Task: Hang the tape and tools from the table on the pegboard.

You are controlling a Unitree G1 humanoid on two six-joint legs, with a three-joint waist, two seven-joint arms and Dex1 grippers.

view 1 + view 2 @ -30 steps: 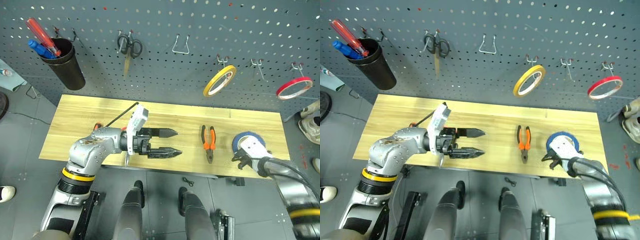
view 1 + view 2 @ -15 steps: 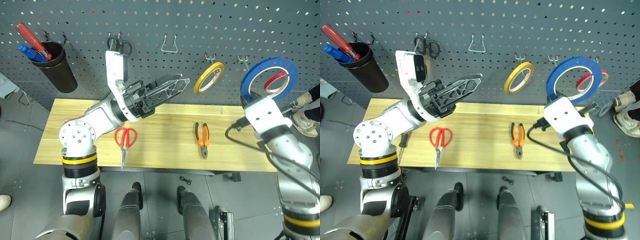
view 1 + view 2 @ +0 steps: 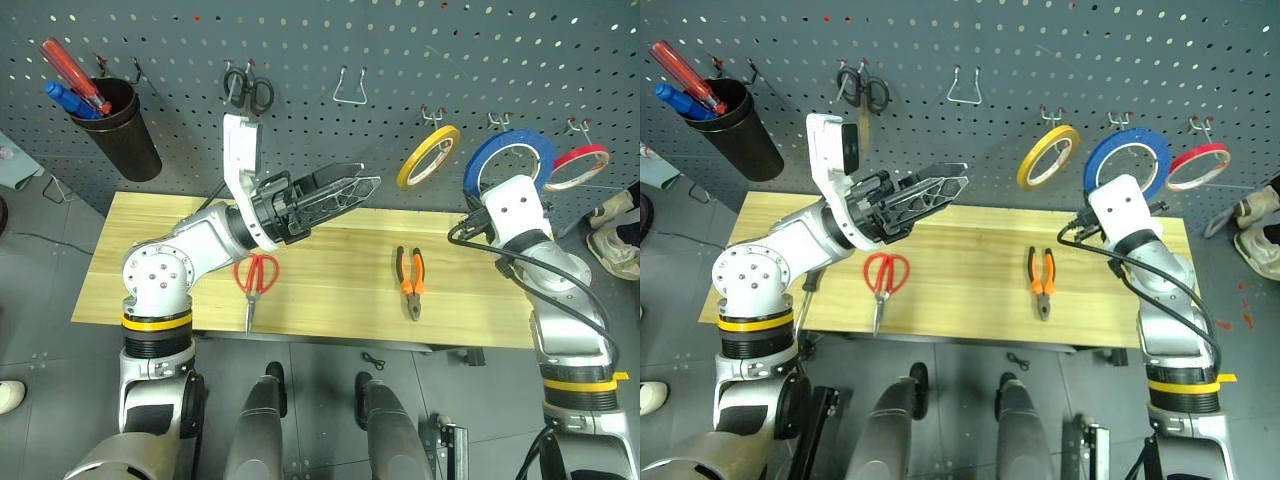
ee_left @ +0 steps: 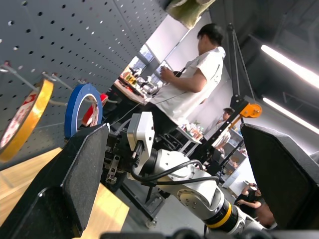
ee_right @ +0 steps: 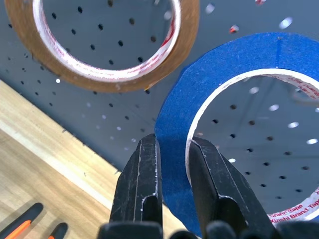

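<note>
Against the pegboard (image 3: 300, 60), blue tape (image 5: 179, 129) pinched in right tool (image 5: 172, 149), left tool (image 3: 345, 190) spread empty

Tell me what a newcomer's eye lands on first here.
The blue tape, pinched in the right gripper and held up against the pegboard between the yellow roll and red roll. Next, the left gripper, raised with jaws wide open above the table, where red-handled scissors and pliers lie.

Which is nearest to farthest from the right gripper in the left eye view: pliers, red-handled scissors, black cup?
1. Pliers, on the table just left of the right gripper.
2. Red-handled scissors, mid-table left.
3. Black cup, far left on the pegboard.
</note>
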